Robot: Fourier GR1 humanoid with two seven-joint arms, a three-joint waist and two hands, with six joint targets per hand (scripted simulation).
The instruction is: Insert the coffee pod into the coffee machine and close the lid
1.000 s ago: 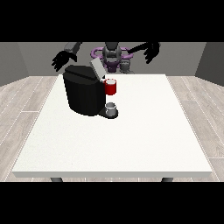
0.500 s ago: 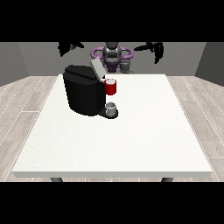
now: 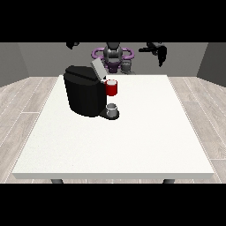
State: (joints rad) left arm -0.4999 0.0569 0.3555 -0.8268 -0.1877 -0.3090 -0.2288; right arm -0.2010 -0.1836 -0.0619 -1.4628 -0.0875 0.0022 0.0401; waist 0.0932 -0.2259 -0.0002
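Note:
The black coffee machine (image 3: 85,96) stands on the white table (image 3: 132,141), left of the middle, with its grey lid (image 3: 97,68) tilted up and open. A red thing at the machine (image 3: 112,87) sits at its front, above a small grey cup-like thing (image 3: 112,108) on the base. The hand at the view's right (image 3: 158,50) is raised high above the table's far right side, holding nothing, its fingers hanging loose. Of the hand at the view's left (image 3: 72,44) only a bit shows, up at the scene's top.
The table's far edge lies just in front of the robot. Grey walls and a wooden floor surround the table.
The arm at the view's left has risen. The hand at the view's left has climbed from above the machine to the scene's top. The machine and the grey thing have not moved.

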